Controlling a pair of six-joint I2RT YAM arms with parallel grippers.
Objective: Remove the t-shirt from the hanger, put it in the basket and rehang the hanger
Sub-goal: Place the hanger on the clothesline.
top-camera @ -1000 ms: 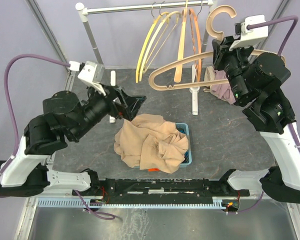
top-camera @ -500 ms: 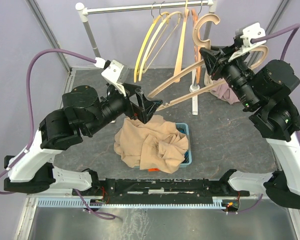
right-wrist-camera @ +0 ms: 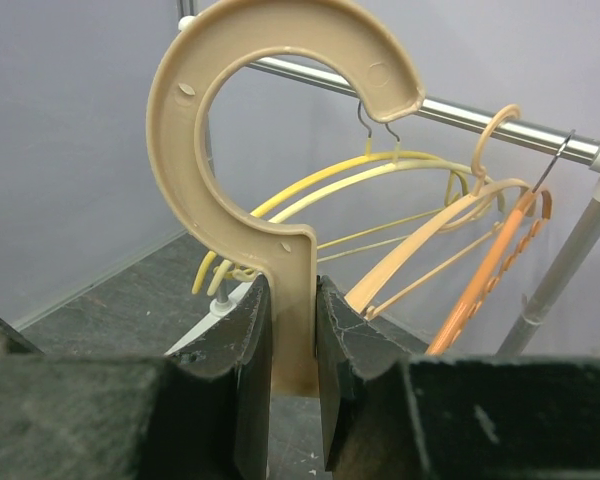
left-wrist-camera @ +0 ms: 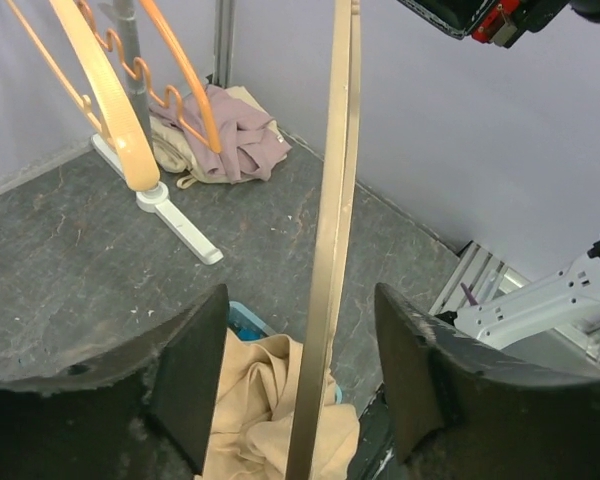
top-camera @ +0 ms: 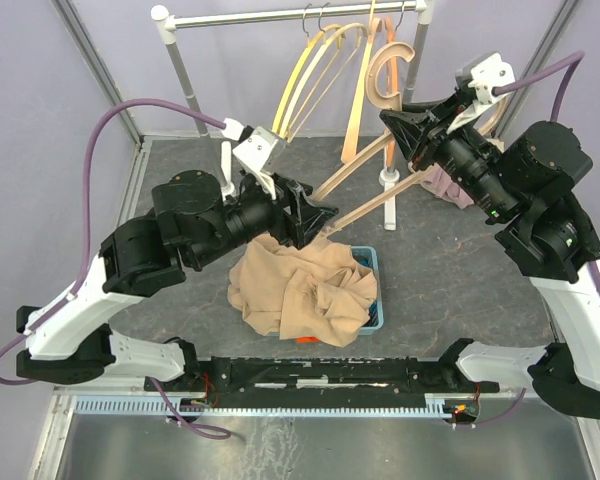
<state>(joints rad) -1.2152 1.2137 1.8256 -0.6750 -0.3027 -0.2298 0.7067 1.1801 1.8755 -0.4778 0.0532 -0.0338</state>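
Note:
The tan t-shirt [top-camera: 300,290] lies crumpled over a blue basket [top-camera: 373,262], off the hanger; the left wrist view shows it below my fingers [left-wrist-camera: 250,400]. The beige plastic hanger [top-camera: 385,80] hangs in the air, tilted. My right gripper [top-camera: 408,125] is shut on its neck [right-wrist-camera: 295,320], just under the big hook [right-wrist-camera: 195,110]. My left gripper [top-camera: 315,213] is open, its jaws straddling one hanger arm [left-wrist-camera: 330,230] without touching it; the fingers [left-wrist-camera: 195,380] stand well apart on either side.
A metal rail [top-camera: 280,15] at the back carries several yellow, tan and orange hangers [top-camera: 325,70]. Its foot [top-camera: 388,185] stands behind the basket. A mauve and beige clothes pile [top-camera: 445,180] lies at the back right. Purple walls close in both sides.
My left arm has swung right until its jaws straddle the hanger arm, and they have narrowed a little. My right gripper has carried the hanger leftward and tilted it.

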